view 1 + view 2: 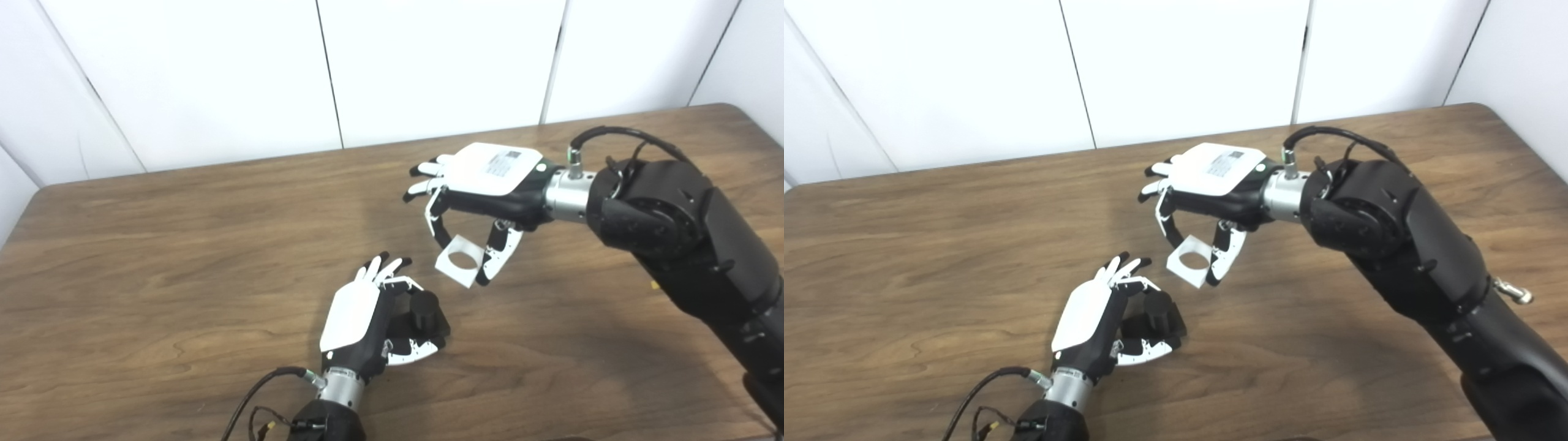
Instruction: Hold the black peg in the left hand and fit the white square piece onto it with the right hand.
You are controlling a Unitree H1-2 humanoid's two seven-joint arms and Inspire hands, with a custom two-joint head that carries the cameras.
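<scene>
Our left robot hand point(367, 324) sits low over the brown wooden surface point(153, 245), its fingers and thumb curled around the black cylindrical peg point(424, 309), which stands roughly upright in our grip. Up and to the right, apart from the peg, our right robot hand point(484, 184) hangs palm-down above the surface, pinching the white square piece with a round hole point(460, 262) between fingertip and thumb; the piece is tilted.
</scene>
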